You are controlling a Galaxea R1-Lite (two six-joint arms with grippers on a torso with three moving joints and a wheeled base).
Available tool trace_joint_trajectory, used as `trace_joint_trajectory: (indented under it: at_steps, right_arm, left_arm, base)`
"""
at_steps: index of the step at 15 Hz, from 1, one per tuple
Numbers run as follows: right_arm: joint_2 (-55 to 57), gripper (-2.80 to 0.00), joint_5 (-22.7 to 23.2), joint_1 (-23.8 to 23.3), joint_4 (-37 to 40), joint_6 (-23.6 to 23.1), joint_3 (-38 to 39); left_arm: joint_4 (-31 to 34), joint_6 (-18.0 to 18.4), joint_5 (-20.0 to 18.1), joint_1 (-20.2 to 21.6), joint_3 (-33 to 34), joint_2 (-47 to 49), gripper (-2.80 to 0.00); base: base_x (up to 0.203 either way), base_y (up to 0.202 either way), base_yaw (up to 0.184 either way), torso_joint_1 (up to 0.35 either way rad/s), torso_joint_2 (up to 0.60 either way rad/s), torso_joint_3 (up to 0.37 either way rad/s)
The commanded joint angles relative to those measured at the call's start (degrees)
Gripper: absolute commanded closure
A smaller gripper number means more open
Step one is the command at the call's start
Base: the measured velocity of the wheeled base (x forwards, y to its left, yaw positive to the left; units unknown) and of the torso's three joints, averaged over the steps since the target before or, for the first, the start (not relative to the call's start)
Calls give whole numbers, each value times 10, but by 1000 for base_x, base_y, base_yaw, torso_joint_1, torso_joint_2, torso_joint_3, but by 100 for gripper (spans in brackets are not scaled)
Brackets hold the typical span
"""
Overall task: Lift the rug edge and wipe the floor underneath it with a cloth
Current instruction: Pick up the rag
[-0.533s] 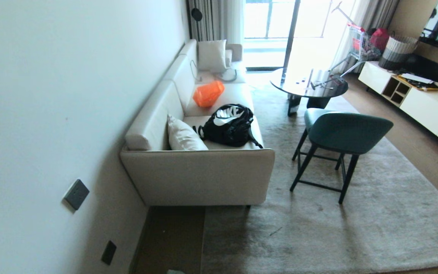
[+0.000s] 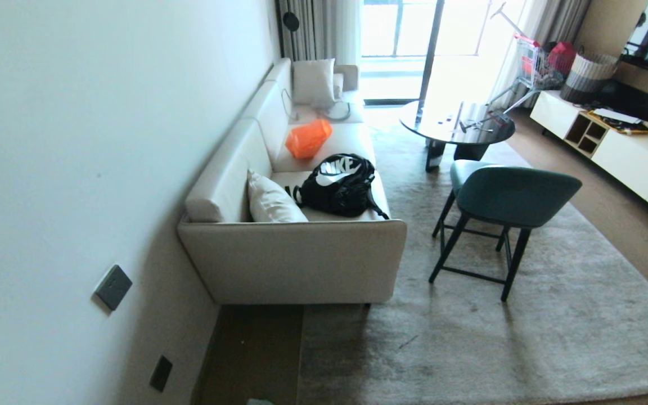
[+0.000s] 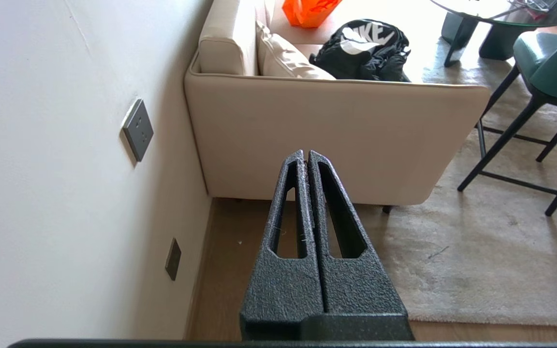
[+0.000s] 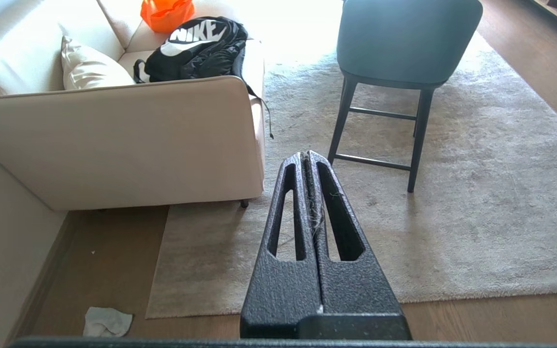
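Lying crumpled: pale cloth (image 4: 107, 322) | on floor (image 4: 99, 261) | beside rug edge (image 4: 156, 270), perhaps untouching

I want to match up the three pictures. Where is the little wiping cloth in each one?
Head view: only a sliver of the cloth peeks in at the bottom edge, on the floor.
Left wrist view: not in it.
Right wrist view: the cloth lies crumpled on the floor, beside the rug edge near its corner.
Shared landmark: the black backpack on the sofa.
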Motion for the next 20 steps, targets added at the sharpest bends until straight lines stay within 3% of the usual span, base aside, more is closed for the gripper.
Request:
trace_joint_trajectory:
  at_steps: [1, 20]
  right_arm:
    - [0, 0, 0, 0, 0, 0, 0]
    - [1, 0, 0, 0, 0, 0, 0]
  left_arm:
    - [0, 0, 0, 0, 0, 0, 0]
    - [0, 0, 0, 0, 0, 0, 0]
  base:
    - [0, 0, 0, 0, 0, 0]
    - [0, 0, 0, 0, 0, 0]
